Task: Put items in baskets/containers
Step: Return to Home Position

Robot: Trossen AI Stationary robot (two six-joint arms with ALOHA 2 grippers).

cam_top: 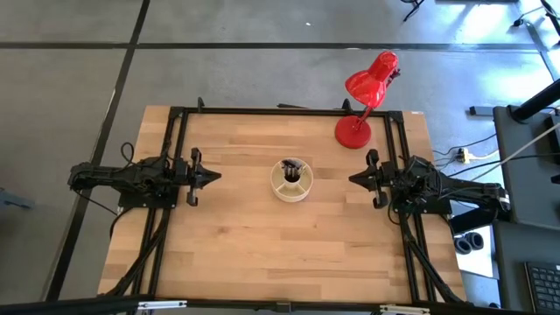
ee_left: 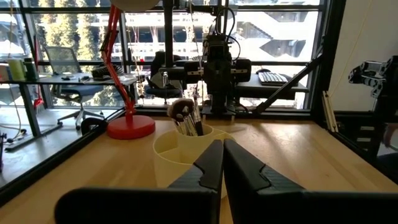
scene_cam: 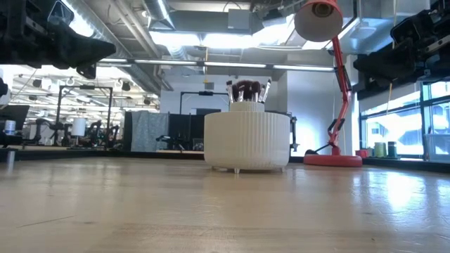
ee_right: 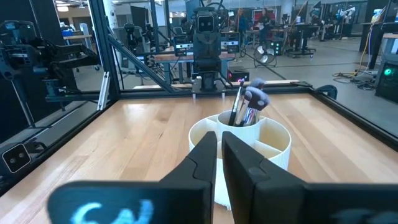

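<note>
Bare tabletop (cam_top: 245,254) surrounds the organizer cup (cam_top: 290,180); left gripper (cam_top: 213,175) and right gripper (cam_top: 354,178) flank it, fingers together.

The organizer cup (cam_top: 290,194) is round, low and cream-beige, with a finely ribbed outer wall (scene_cam: 246,140) and small feet. It stands upright near the middle of the bench (cam_top: 227,245), slightly toward 12 o'clock in the high view. Thin partitions split its outer ring into compartments (ee_right: 273,140) around a taller central cup. The makeup brushes (cam_top: 292,169) stand bunched in that central cup, handles down and bristle tips up, fanning out a little above the rim (scene_cam: 246,90). They show dark handles, silver ferrules and mostly dark tips, with one fuller, rounded head (ee_right: 256,96). In the high view, the bunch shows toward the organizer's 12 o'clock side.
</note>
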